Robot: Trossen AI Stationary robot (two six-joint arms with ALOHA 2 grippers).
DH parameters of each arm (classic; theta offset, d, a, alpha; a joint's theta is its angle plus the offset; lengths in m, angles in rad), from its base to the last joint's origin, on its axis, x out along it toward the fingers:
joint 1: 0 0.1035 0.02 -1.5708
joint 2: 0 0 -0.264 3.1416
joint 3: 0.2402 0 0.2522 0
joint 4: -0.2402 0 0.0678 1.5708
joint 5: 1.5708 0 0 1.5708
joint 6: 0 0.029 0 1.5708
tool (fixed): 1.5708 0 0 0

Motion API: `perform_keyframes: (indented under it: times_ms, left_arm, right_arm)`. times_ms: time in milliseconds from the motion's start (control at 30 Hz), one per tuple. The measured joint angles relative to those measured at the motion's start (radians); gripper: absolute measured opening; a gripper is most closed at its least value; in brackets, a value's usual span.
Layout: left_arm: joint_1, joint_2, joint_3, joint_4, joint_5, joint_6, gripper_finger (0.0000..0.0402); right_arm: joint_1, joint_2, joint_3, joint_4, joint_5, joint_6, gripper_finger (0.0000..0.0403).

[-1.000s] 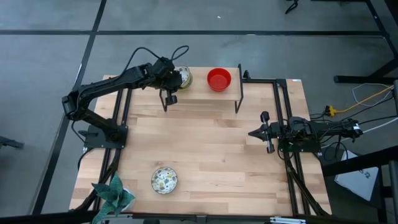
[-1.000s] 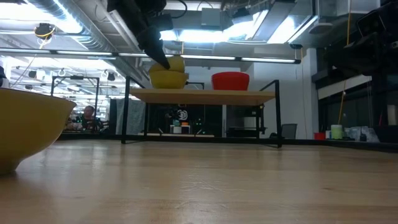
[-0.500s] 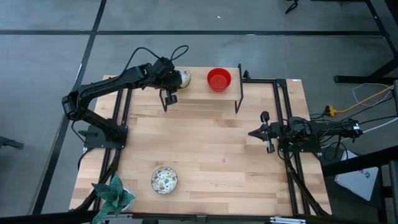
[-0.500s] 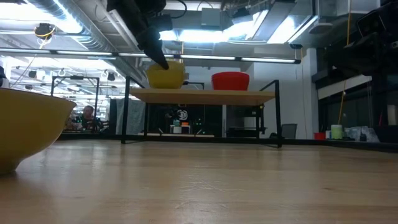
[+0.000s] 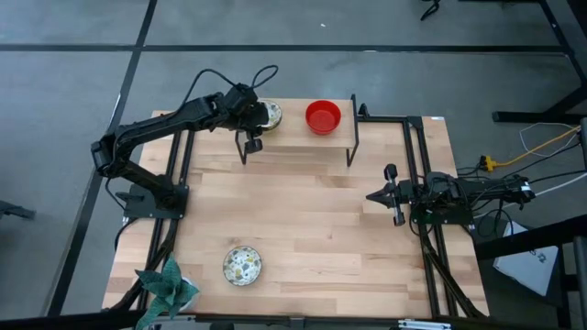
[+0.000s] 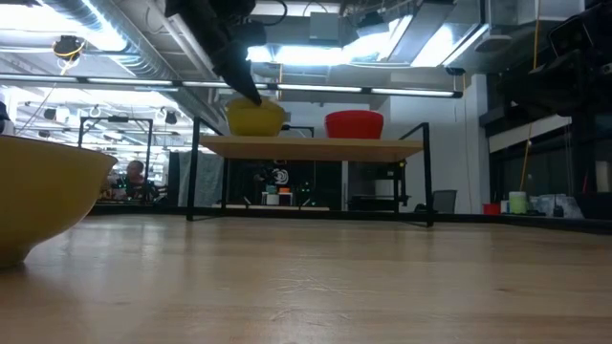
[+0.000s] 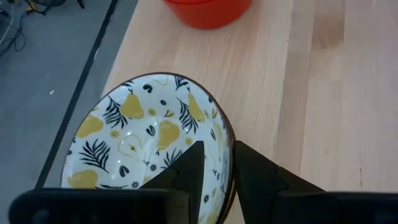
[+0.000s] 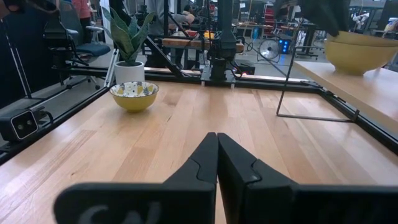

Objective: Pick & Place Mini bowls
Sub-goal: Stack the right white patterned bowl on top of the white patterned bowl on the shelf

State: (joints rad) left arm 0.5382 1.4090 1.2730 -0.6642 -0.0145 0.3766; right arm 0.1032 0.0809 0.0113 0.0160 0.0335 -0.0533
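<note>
Step in hand looks like the release: left gripper [image 5: 260, 116] is up at the raised shelf [image 5: 298, 133] at 12 o'clock of the table [image 5: 312, 220], fingers straddling the rim of the patterned bowl [image 7: 149, 143], one inside and one outside. In the left wrist view a slit shows between the inner finger and the rim, so the jaws look slightly parted and barely gripping, if at all. From the low view the bowl [image 6: 255, 118] sits nested in another yellow bowl on the shelf, just beside the red bowl [image 6: 354, 124] at its 3 o'clock, not touching.

Next move, my read: open wider, lift straight up clear of the rim so the bowl doesn't tip or drag into the red one, then go for the patterned bowl [image 5: 242, 265] at 7 o'clock of the table.

Right gripper [image 5: 397, 195] parked at 3 o'clock, fingers pressed together, holding nothing.

Surface: pale wood planks, shelf on a thin black frame. Potted plant [image 5: 168, 286] at the 7 o'clock corner. Room: grey floor with dark lines, cables at 3 o'clock; low view shows a workshop with ceiling lights and ducting.
</note>
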Motion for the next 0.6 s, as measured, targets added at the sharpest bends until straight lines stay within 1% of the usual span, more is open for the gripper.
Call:
perform_keyframes:
  times_ms: [333,500,567,600]
  left_arm:
    - [-0.017,0.000,0.102,-0.077,0.038,-0.028,0.0074]
    - [-0.022,-0.005,0.107,-0.092,0.035,-0.124,0.0074]
    - [-0.022,-0.005,0.107,-0.095,0.012,-0.159,0.0068]
    - [-0.025,-0.005,0.107,-0.094,-0.020,-0.175,0.0063]
  right_arm:
    - [0.000,0.000,0.000,0.000,0.000,-0.003,0.0006]
    - [0.000,0.000,0.000,0.000,0.000,-0.001,0.0006]
    - [0.000,0.000,0.000,0.000,0.000,0.003,0.0006]
    - [0.000,0.000,0.000,0.000,0.000,0.006,0.0006]
